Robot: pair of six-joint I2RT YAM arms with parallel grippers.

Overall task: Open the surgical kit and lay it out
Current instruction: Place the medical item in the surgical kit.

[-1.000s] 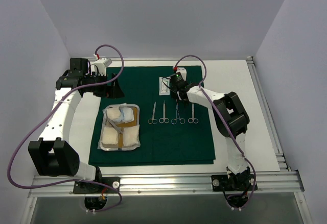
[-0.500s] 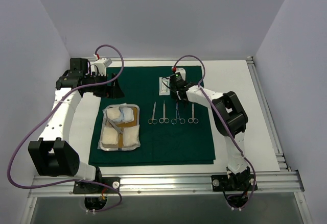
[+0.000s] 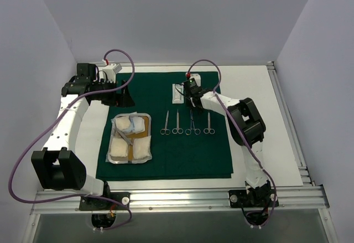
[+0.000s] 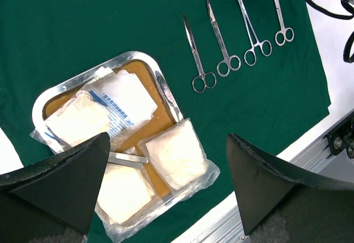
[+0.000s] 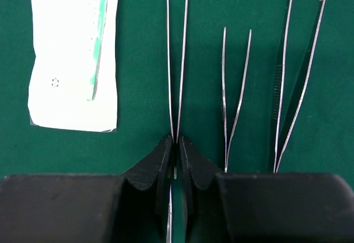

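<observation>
The surgical kit lies spread on its dark green cloth (image 3: 166,160). A steel tray (image 4: 166,91) with tan liner holds white gauze packets (image 4: 174,154) and flat steel tweezers (image 4: 127,158). Several scissors and forceps (image 3: 177,123) lie in a row to the tray's right. My left gripper (image 4: 167,138) hangs open, high over the tray's far end. At the cloth's far side my right gripper (image 5: 177,143) is low over long thin tweezers (image 5: 177,60) lying on the cloth. Its jaws stand a sliver apart around the tweezers' joined end.
A white and green sealed packet (image 5: 72,60) lies left of the thin tweezers. To their right lie a second pair of tweezers (image 5: 237,88) and dark-tipped forceps (image 5: 298,71). The white table (image 3: 265,132) shows beyond the cloth's right edge.
My right gripper has crept slightly toward the far side of the cloth and its jaws have parted a little. The left arm has not moved.
</observation>
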